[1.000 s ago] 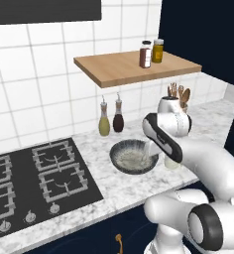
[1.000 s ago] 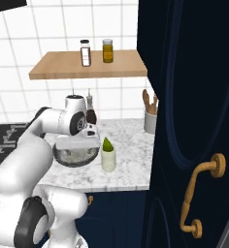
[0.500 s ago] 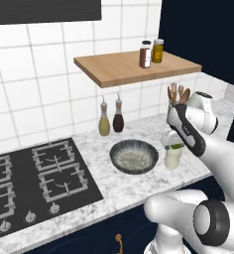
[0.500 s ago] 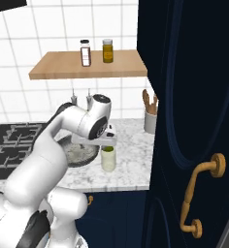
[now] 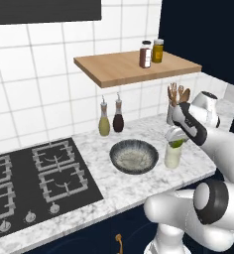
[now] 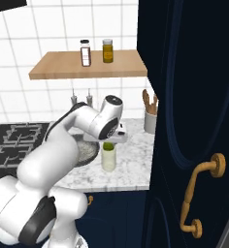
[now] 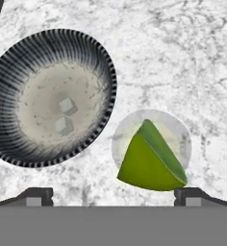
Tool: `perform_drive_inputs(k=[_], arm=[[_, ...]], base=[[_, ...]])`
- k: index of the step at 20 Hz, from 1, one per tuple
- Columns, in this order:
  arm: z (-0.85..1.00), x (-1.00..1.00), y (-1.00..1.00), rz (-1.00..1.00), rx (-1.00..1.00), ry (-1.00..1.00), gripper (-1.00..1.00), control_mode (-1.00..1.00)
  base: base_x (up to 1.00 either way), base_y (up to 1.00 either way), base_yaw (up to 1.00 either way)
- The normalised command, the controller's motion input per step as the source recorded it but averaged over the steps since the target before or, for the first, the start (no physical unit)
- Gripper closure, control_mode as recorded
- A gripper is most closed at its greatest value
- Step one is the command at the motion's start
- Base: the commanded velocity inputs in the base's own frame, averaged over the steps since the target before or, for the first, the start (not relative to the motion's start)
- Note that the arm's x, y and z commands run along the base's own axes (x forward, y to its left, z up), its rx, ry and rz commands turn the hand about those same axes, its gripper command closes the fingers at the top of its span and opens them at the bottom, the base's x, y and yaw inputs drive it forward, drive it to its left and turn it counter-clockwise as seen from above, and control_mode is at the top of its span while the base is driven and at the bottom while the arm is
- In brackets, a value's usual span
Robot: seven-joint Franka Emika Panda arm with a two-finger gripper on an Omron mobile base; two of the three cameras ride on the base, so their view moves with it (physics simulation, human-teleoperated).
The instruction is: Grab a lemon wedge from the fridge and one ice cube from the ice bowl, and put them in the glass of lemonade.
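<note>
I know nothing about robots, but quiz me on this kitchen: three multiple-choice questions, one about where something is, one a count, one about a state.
1. Where is the yellow-green lemon wedge?
A. In the clear glass of lemonade
B. In the wide dark grey ice bowl
C. On the wooden shelf

2. How many ice cubes lie in the ice bowl?
A. None
B. Two
C. Five

3. How does the robot's two-finger gripper stand?
A. Shut on the wedge
B. Shut on an ice cube
C. Open, above the glass

Answers: 1 A, the wedge sits inside the glass rim in the hand view. 2 B, two pale cubes show on the speckled bottom. 3 C, the tips stand wide apart with nothing between them.
</note>
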Motion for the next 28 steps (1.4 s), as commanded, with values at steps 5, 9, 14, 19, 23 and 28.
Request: perform_drive_inputs(k=[5,9,14,19,23,28], arm=[[-0.22,0.18,-0.09,0.0,0.0,-0.05,-1.0,-1.0],[-0.01,-0.23,-0.22,0.0,0.0,-0.07,-1.0,-1.0],[-0.08,-0.13,-0.08,0.0,0.0,-0.2,-1.0,-1.0],[0.29,-0.33,0.01,0.0,0.01,-0.24,-1.0,-1.0],[0.73,-0.23,0.78,0.0,-0.08,-0.2,-1.0,-1.0],[0.0,0.0,1.0,0.0,-0.27,0.04,-1.0,-1.0]], base=[[0.0,0.0,0.0],[0.0,0.0,0.0],[0.0,0.0,0.0],[0.0,0.0,0.0],[0.0,0.0,0.0],[0.0,0.0,0.0]])
